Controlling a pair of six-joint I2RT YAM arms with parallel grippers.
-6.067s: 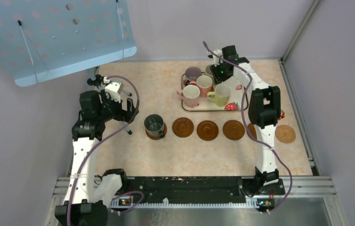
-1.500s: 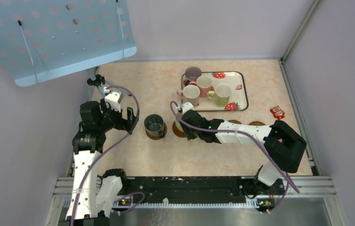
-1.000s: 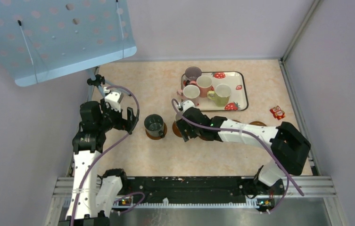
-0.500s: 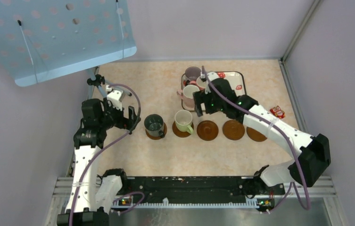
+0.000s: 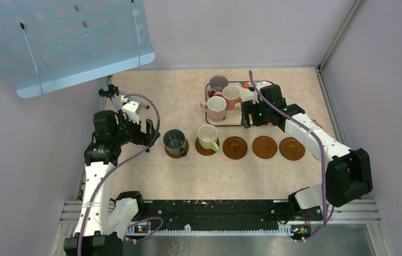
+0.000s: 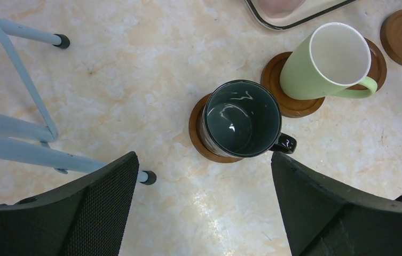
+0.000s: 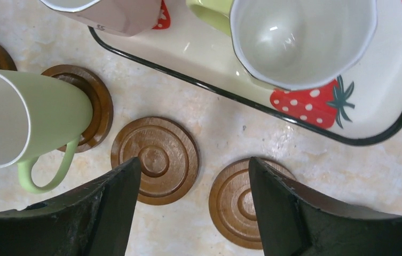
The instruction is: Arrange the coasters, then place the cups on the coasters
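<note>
I have the right claw (image 7: 193, 162) spread and carrying nothing, hanging over the near rim of the tray (image 7: 209, 58). I judge the step in hand to be fetching the pale green cup (image 7: 300, 40), which stands on the tray just ahead of the fingertips, a little toward the finger on the right of the wrist view. It stands upright with its mouth facing the wrist camera, so its long axis runs straight up and down. Its handle sticks out sideways toward the pink cup (image 7: 118, 10), which sits ahead of the other finger. To do this well I would ease forward until the cup's wall lies between the fingers. Then I would come down with one finger inside the mouth and one outside, on the side away from the handle, and close gently, since glazed ceramic probably slips. I would lift straight up to clear the tray's raised rim without nudging the pink cup. The bare coaster (image 7: 155, 160) under the claw, next to the seated green cup (image 7: 33, 114), looks like the place to set it, centred on the ring. My left claw (image 6: 204, 157) is spread wide and empty, hovering with the dark cup (image 6: 238, 118) on its own coaster below, between the fingers.
</note>
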